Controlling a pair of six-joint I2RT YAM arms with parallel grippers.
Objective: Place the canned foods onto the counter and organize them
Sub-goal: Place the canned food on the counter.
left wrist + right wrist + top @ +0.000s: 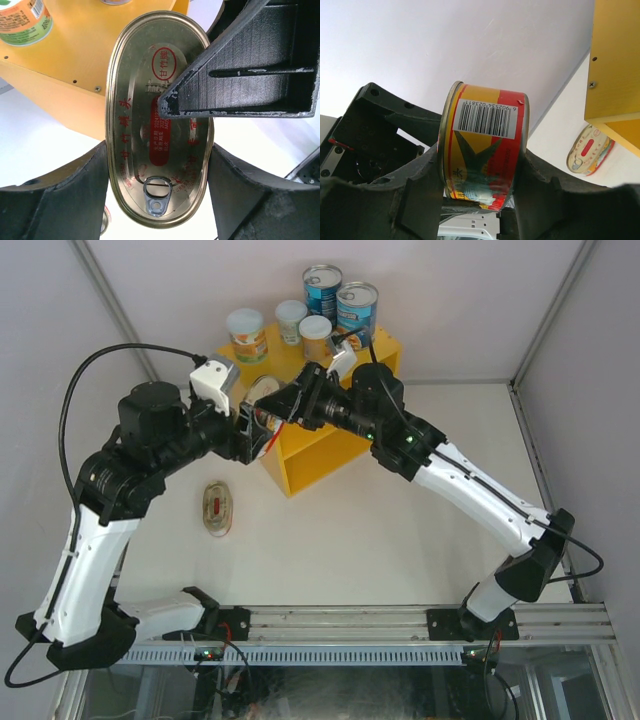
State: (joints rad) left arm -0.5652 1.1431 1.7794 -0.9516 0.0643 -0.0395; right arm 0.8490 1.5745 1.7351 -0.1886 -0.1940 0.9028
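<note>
Pale walls enclose a white table (pixel 350 530), and both arms meet over it at one tin.

The left gripper (pixel 157 150) is clamped on the held oval tin (pixel 135 130). Its two fingers press the tin's long curved sides, across the narrow width, at the pull-tab end. The lid faces the left wrist camera. The tin's long axis runs along these fingers: the ring-pull end sits deep between them and the rounded far end points out past the fingertips toward the counter (pixel 300 465).

The right gripper (pixel 480 170) comes in from the opposite side and takes the same tin across its thickness. One finger lies over the printed lid and the other is behind the base. From the right wrist the tin shows edge-on, barcode and red-yellow label toward the lens, and both fingers look to be touching its flat faces, so both grippers are on it at once.

Just beyond the fingertips stands the yellow counter, its near corner beside the tin. On its flat top, farther out, stand three small pale-lidded cans (pixel 291 320) upright in a loose row. Two tall blue-labelled cans (pixel 357 308) stand behind them, close together.

Well apart from both grippers, on the left arm's side, a second oval tin (pixel 217 508) lies flat on the table, lid up. Its long axis runs roughly from the near edge toward the far wall.
</note>
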